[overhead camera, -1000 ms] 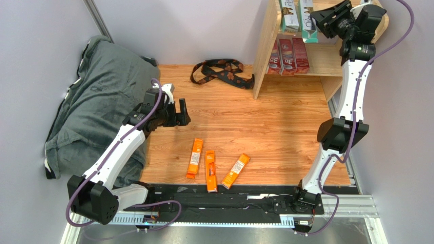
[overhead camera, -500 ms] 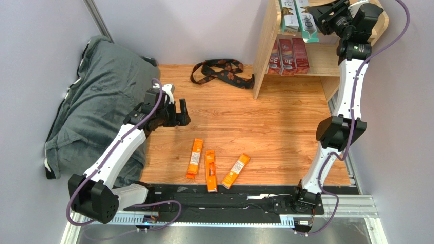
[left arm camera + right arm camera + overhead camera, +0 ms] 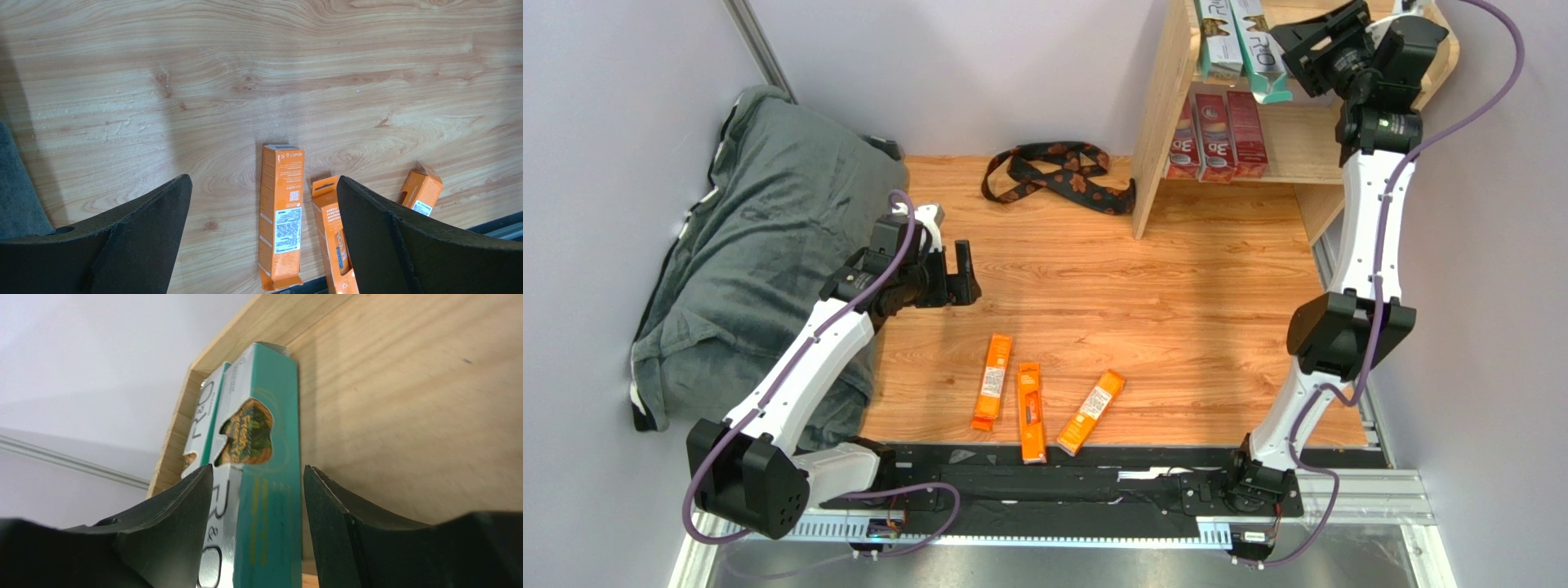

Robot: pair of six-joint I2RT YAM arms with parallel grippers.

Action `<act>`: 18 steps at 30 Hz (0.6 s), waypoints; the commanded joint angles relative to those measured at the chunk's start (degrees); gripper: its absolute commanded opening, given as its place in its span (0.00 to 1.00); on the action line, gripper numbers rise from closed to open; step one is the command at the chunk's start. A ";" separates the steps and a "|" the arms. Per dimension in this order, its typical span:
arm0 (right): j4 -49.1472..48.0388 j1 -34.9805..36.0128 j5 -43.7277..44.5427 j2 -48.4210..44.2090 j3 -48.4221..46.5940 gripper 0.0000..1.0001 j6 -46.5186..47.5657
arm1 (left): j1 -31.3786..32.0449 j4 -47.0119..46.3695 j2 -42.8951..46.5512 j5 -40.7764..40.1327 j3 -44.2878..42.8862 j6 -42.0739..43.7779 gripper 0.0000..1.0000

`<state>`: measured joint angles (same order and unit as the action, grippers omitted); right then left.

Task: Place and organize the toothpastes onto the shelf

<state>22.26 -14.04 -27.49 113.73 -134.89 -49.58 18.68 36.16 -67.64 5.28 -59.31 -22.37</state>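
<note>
Three orange toothpastes (image 3: 992,382) (image 3: 1030,412) (image 3: 1091,413) lie on the wooden table near its front edge. My left gripper (image 3: 952,272) hovers open above and behind them; its wrist view shows them (image 3: 281,214) (image 3: 331,239) (image 3: 422,191) below the spread fingers (image 3: 263,184). On the shelf (image 3: 1161,123) three dark red boxes (image 3: 1216,135) stand on the lower tier. A silver-white box (image 3: 1219,43) and a teal box (image 3: 1263,55) lie on top. My right gripper (image 3: 1296,49) is at the teal box (image 3: 270,447), its fingers (image 3: 258,471) straddling it, with a thin gap showing beside the right finger.
A black-and-brown patterned strap (image 3: 1057,172) lies on the table left of the shelf. A grey cloth bundle (image 3: 756,245) fills the left side, under my left arm. The shelf's raised rim (image 3: 184,410) and the grey wall are close to my right gripper.
The right gripper's fingers have spread wider round the teal box on the shelf top, and the right arm has shifted slightly. The left arm has not moved.
</note>
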 commanded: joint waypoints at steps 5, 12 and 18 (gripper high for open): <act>4.81 -3.36 8.93 -20.52 16.21 0.62 8.62 | 0.92 3.38 1.80 0.96 -0.81 0.58 0.98; 4.37 -3.54 10.96 -40.85 39.86 0.66 13.02 | 4.52 6.55 1.72 -0.97 2.96 -1.09 0.99; 5.77 -3.45 9.65 -58.50 60.95 0.67 12.85 | 9.00 5.50 -1.26 -2.11 5.69 -2.68 0.99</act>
<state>27.03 -17.65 -17.98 63.35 -83.15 -38.35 25.67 41.74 -67.22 4.14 -54.54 -23.68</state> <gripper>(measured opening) 0.667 0.988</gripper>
